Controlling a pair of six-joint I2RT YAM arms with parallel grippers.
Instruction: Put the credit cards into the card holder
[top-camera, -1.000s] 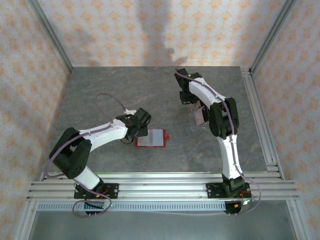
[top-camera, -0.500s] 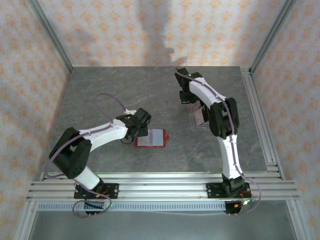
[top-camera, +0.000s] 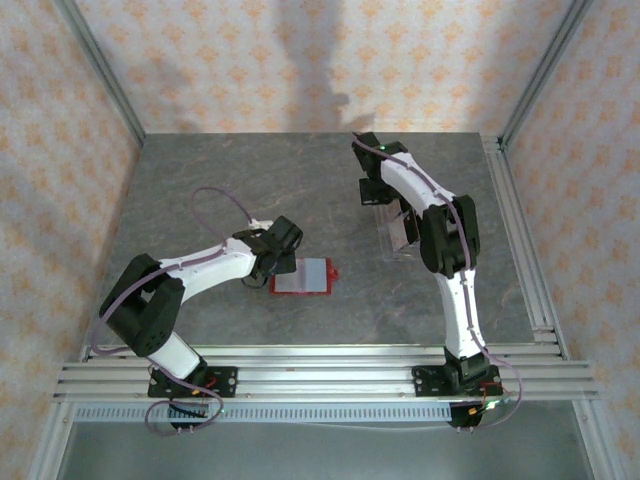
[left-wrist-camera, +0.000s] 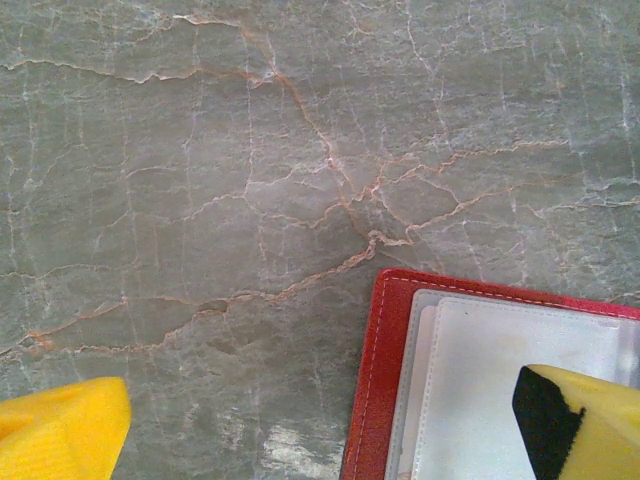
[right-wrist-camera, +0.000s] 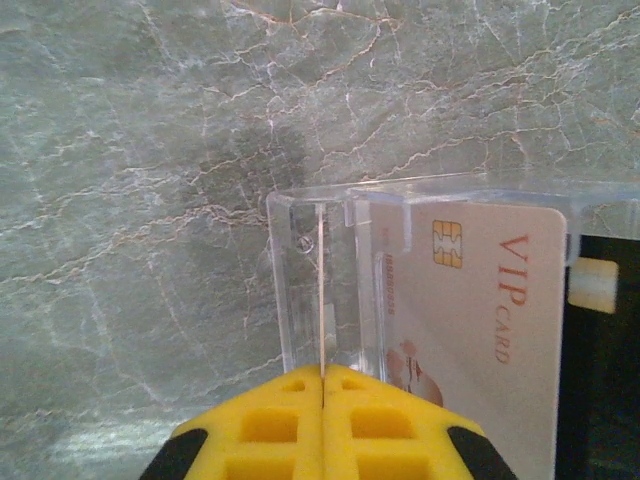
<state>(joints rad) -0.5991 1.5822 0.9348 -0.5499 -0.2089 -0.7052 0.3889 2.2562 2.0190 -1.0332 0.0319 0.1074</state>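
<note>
The grey marble-patterned bench (top-camera: 220, 190) is carrying everything. Near its middle the red wallet (top-camera: 300, 276) is lying open and flat, pale lining facing up. Its long axis is running left to right across the bench, and its snap tab is pointing right.

Well apart from it, toward the far right, a clear stand (top-camera: 398, 240) is holding the cards (top-camera: 403, 226) upright, side by side. In the right wrist view the pale card (right-wrist-camera: 470, 300) is showing its long axis running top to bottom with the chip at the far end, and a black card (right-wrist-camera: 600, 350) is sitting just beside it on the right.

The left end effector (left-wrist-camera: 320, 415) is hovering spread wide over the wallet's corner, one yellow finger (left-wrist-camera: 585, 425) overlapping the lining. The right end effector (right-wrist-camera: 322, 390) is pressing its fingers fully together at the stand's left end. Whether it is pinching the clear wall, I cannot tell.
</note>
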